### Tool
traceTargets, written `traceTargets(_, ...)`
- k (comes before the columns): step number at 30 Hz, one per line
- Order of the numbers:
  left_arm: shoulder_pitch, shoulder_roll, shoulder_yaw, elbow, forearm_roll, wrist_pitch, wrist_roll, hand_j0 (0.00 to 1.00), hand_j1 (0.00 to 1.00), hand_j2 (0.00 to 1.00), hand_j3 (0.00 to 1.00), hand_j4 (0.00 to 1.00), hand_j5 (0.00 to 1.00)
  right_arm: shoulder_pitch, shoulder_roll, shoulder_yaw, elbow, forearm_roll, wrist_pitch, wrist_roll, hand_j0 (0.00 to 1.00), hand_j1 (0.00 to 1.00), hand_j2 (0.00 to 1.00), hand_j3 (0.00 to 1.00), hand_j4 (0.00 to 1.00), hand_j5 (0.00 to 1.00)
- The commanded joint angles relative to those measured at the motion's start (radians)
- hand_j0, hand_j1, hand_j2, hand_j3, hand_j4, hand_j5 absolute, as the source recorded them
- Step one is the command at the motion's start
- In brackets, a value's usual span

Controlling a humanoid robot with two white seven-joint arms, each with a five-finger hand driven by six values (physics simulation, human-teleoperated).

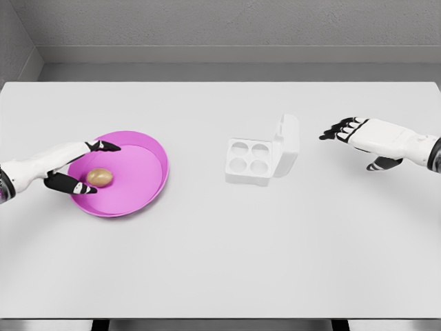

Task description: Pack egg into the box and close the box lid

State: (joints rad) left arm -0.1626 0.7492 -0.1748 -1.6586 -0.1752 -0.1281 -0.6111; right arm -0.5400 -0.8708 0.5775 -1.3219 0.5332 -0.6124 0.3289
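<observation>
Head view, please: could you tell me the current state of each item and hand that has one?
egg: lying in the pink plate, not yet grasped.
pink plate: flat on the table, holding the egg.
egg box: lid open and upright, all four cups empty.
left hand: open, fingers on either side of the egg.
right hand: open, holding nothing, right of the egg box.

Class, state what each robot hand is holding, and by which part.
Nothing. The left hand is open around the egg in the pink plate, not gripping; the right hand is open, empty.
</observation>
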Motion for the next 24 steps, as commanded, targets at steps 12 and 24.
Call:
traceTargets(12,-0.006,-0.050,-0.008,0.003,-0.129,0.001,0.000,0.84,0.84,0.84,0.84,0.84,0.84,0.000,-0.002,-0.001,-0.002,-0.007,0.002,-0.001,1.00,1.00,1.00,1.00,1.00,1.00)
traceTargets(24,0.005,-0.048,-0.005,0.008,-0.144,0.001,0.000,0.80,0.80,0.80,0.80,0.80,0.80,0.002,-0.004,-0.001,-0.002,-0.009,0.002,-0.001,1.00,1.00,1.00,1.00,1.00,1.00)
